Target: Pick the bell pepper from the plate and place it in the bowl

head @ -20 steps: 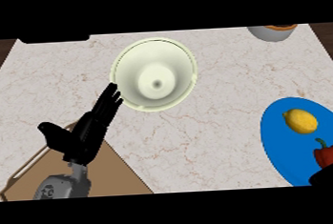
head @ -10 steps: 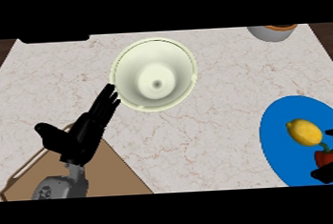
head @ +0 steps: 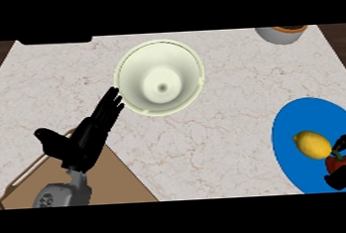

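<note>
Nearest, at lower right, right hand (head: pixel 345 178) curled around the red bell pepper (head: pixel 336 162), which sat on the blue plate (head: pixel 294 147) just beside a lemon (head: pixel 312 144); grasp step, by my reading, pepper not yet lifted. Left hand (head: pixel 86 138) rested at lower left, fingers spread, holding nothing. Farther up the desk (head: pixel 227 110), cream bowl (head: pixel 160 78) stood well apart; next move likely called for a lift, then carrying left and away to it.

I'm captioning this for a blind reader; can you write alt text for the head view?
The right hand curls round a red bell pepper beside a lemon on a blue plate. A cream bowl sits empty; the left hand rests open.
</note>
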